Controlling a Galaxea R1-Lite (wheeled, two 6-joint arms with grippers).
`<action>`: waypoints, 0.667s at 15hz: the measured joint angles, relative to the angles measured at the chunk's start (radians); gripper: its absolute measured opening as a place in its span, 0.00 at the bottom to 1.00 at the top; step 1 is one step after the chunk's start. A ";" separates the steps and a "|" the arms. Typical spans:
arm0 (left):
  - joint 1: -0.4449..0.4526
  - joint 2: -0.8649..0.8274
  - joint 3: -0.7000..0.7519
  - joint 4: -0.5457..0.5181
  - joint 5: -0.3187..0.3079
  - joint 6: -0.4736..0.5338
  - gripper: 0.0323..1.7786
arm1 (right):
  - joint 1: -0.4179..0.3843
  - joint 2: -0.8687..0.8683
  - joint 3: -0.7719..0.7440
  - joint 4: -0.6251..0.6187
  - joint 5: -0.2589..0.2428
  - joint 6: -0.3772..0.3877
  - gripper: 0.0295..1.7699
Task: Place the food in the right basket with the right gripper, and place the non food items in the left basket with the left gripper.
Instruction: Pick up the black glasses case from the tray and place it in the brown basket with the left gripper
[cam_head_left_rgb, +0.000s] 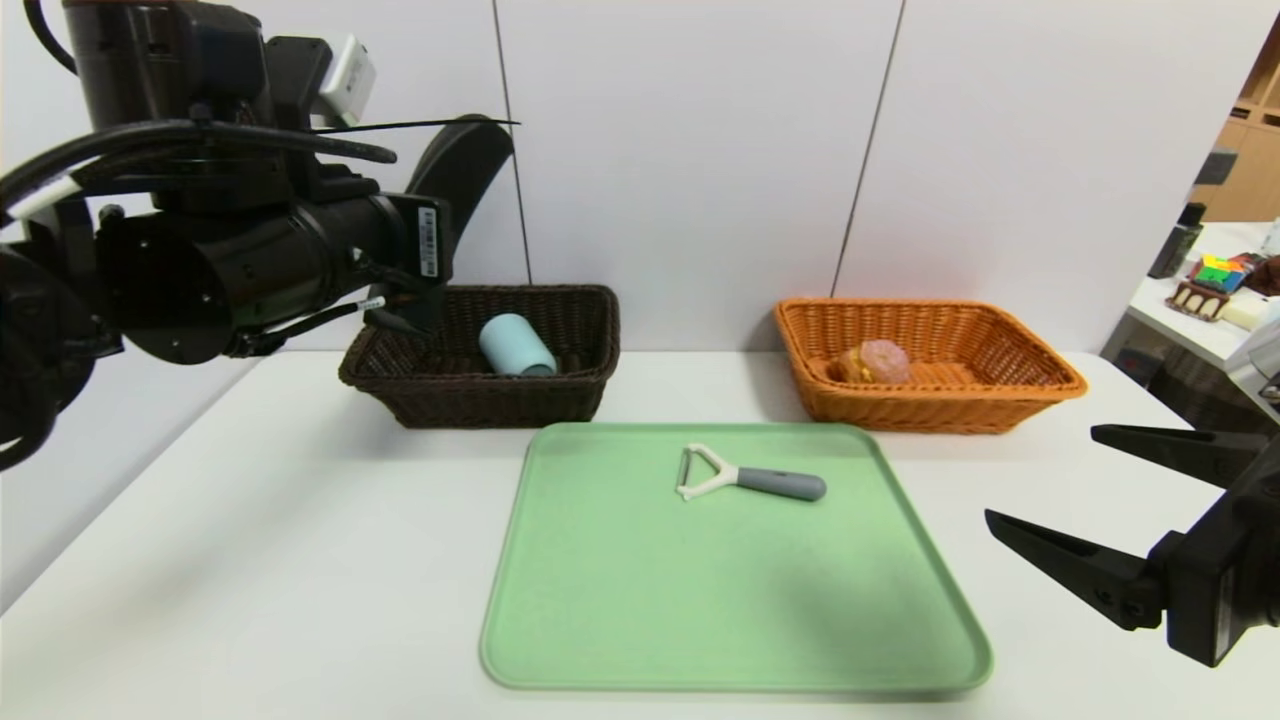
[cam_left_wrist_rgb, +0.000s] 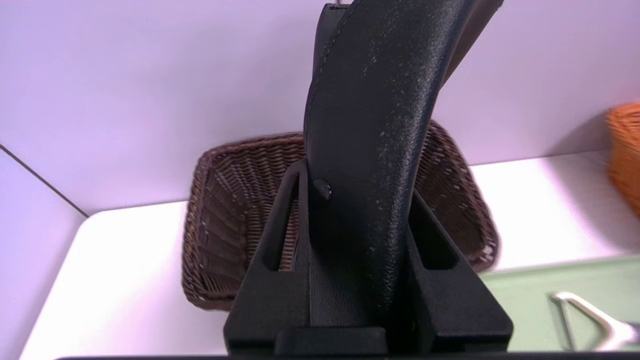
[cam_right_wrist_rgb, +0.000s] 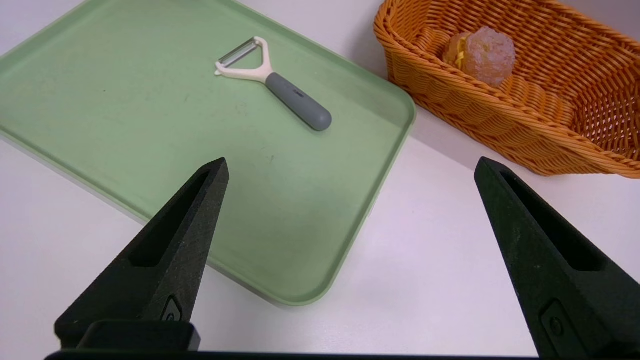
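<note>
White tabletop (cam_head_left_rgb: 300, 560) bearing green plastic tray (cam_head_left_rgb: 700, 620) with white grey-handled Y-head peeler (cam_head_left_rgb: 750, 482). Left gripper (cam_left_wrist_rgb: 357, 200) clamping long black folded fabric pouch (cam_left_wrist_rgb: 370, 150) above dark brown wicker basket (cam_head_left_rgb: 560, 395) holding blue-grey plastic cup (cam_head_left_rgb: 516, 346). Right gripper (cam_right_wrist_rgb: 350, 167) hanging spread wide, empty, near orange wicker basket (cam_head_left_rgb: 940, 410) cradling pinkish-brown round bun (cam_head_left_rgb: 876, 362).

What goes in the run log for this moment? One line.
left gripper: shut on black pouch, above dark basket | right gripper: open, idle | peeler: on tray

Your head cam looks down over the surface (cam_head_left_rgb: 300, 520). Wrist cams sit close behind each claw, facing forward; both share the green tray (cam_right_wrist_rgb: 100, 125) beyond them.
</note>
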 joint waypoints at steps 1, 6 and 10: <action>0.033 0.029 -0.020 -0.004 -0.028 0.018 0.26 | 0.000 0.000 0.000 0.000 0.001 0.000 0.96; 0.154 0.159 -0.092 -0.010 -0.233 0.114 0.25 | 0.000 0.001 0.003 0.001 0.003 0.000 0.96; 0.216 0.208 -0.102 -0.007 -0.467 0.244 0.25 | 0.000 0.001 0.004 0.000 0.004 0.001 0.96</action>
